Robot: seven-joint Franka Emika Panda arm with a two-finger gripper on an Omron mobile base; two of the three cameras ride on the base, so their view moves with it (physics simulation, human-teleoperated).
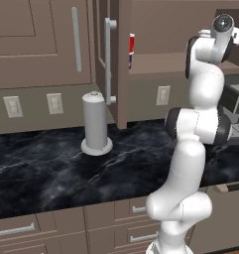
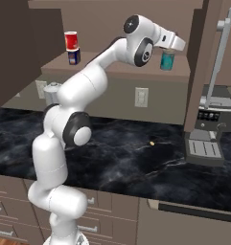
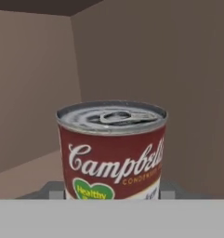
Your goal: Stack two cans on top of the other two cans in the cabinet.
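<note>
While its empty fingers face a dark red soup can (image 3: 112, 151) with a silvery pull-tab lid, the gripper (image 2: 170, 47) hangs over the teal can (image 2: 167, 60) on the brown wooden cabinet shelf (image 2: 121, 70), far right

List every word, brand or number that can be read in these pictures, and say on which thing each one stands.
"Campbell" (last letters cut off): soup can, white script on red.
"CONDENSED": same can, small, partly cut off.
"Healthy": its green heart; the line under it is unreadable.
Labels of red can, blue can, teal can: too small.
</note>
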